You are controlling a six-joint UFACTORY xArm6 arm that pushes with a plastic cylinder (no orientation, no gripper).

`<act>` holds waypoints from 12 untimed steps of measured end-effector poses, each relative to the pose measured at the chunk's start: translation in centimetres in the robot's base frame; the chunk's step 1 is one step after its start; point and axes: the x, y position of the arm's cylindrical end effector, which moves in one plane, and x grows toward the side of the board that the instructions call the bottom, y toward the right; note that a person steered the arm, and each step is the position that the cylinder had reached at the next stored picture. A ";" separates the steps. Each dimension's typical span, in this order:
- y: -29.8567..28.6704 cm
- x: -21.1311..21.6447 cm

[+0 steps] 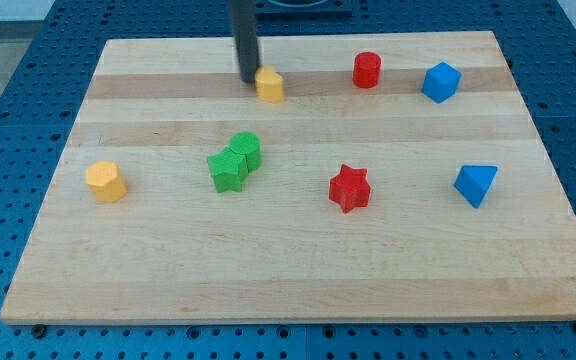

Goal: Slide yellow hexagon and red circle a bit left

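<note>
Two yellow blocks show, and the larger one is the hexagon. A small rounded, heart-shaped yellow block (270,86) lies near the board's top, left of centre. A larger many-sided yellow block (106,181) lies at the view's left. The red circle (367,69), a short cylinder, stands near the top, right of the small yellow block and apart from it. My rod comes down from the view's top. My tip (249,80) rests on the board against the left side of the small yellow block, far from the red circle.
A green circle (247,148) and a green star (228,171) touch each other mid-board. A red star (349,187) lies right of centre. A blue cube (441,81) and a blue triangle (476,184) lie at the right. The wooden board (288,270) ends on blue pegboard.
</note>
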 end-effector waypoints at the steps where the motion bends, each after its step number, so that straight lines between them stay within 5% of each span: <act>1: 7.1 2.7; 2: 11.6 3.8; 5: 6.9 0.1; 8: 9.4 -8.5; 12: 12.2 -1.9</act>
